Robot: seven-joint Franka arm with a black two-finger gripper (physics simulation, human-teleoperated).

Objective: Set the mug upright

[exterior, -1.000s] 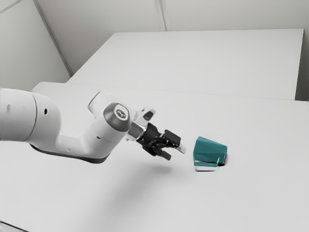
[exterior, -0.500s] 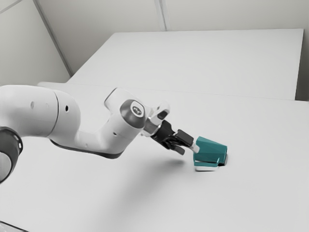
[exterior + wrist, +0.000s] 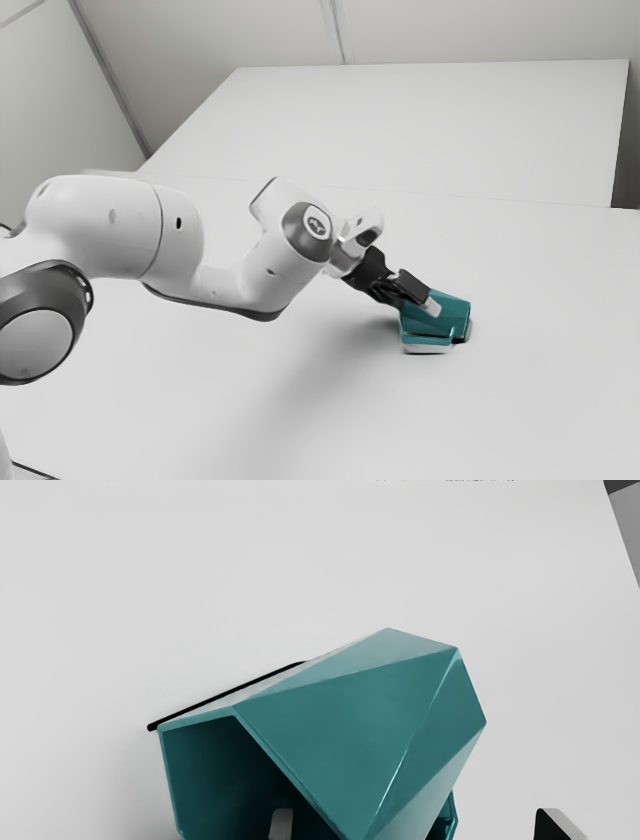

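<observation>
My claw (image 3: 416, 817) had come forward, spread wide, gripping nothing. On the table (image 3: 560, 400), the mug (image 3: 345, 725) still lay on its side; one fingertip (image 3: 282, 825) had reached into its mouth (image 3: 215, 770), the other (image 3: 549, 828) stood outside, setting up, I judged, a pinch for righting it.

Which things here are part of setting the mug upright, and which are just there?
Part of the job:
- teal mug, lying on its side
- white arm
- its jaws, apart, one in front of the mug's opening

Just there:
- table under the mug
- pale flat surface behind
- grey wall
</observation>
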